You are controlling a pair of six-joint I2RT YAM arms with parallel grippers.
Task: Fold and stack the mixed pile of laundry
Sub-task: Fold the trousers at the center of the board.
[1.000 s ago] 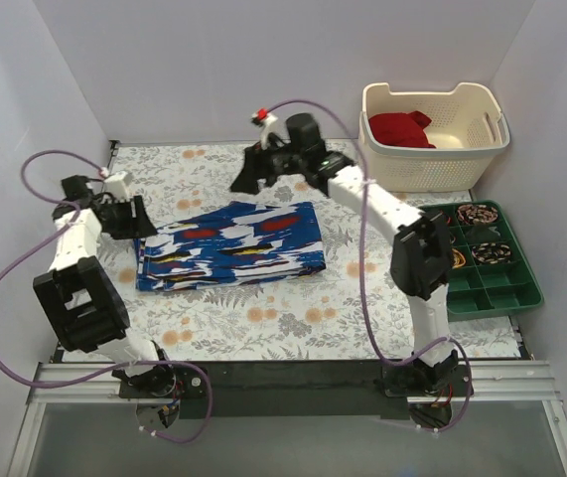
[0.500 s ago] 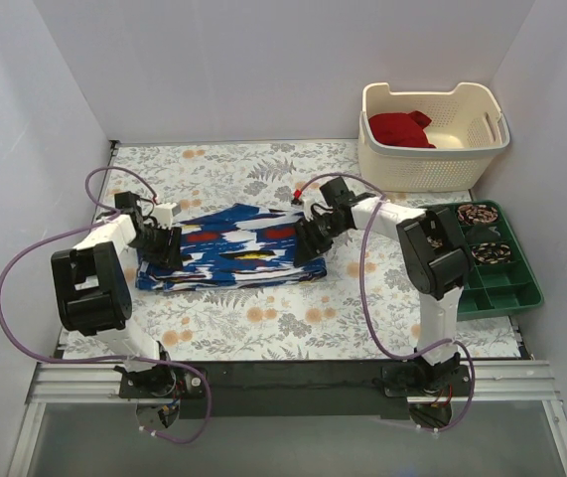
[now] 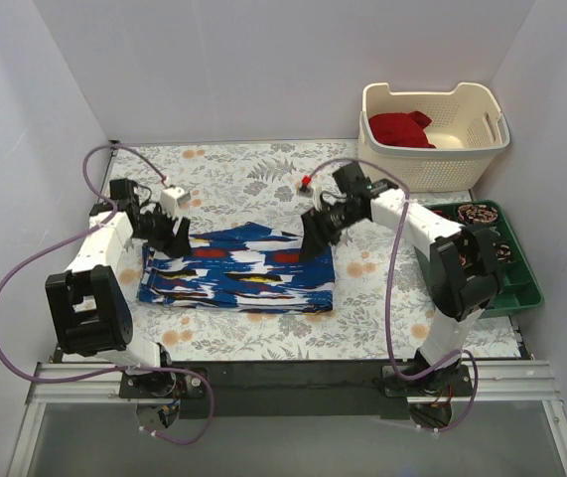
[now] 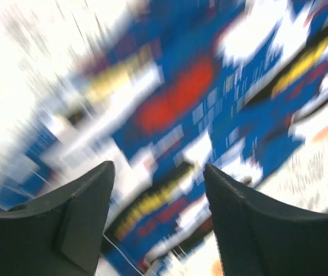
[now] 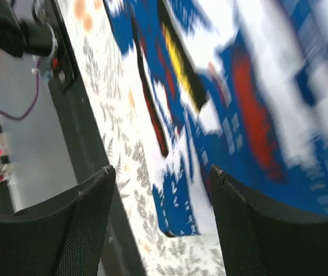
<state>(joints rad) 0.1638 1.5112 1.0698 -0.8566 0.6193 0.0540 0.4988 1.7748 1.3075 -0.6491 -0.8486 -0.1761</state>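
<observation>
Red garment (image 3: 399, 128) in basket (image 3: 462, 171), coils (image 3: 479, 213) in tray (image 3: 496, 294)

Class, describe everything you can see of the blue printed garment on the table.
The blue printed garment is soft cloth, deep blue with white, red, black and yellow patches. It lies folded into a rough rectangle, flat on the floral table. The left end effector and right end effector hover open at its far corners; contact is unclear.

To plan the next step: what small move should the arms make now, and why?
I think: move the right gripper to the blue garment's raised back edge, to straighten it. The blue garment lies folded on the table, and this gripper and the left gripper are open.
</observation>
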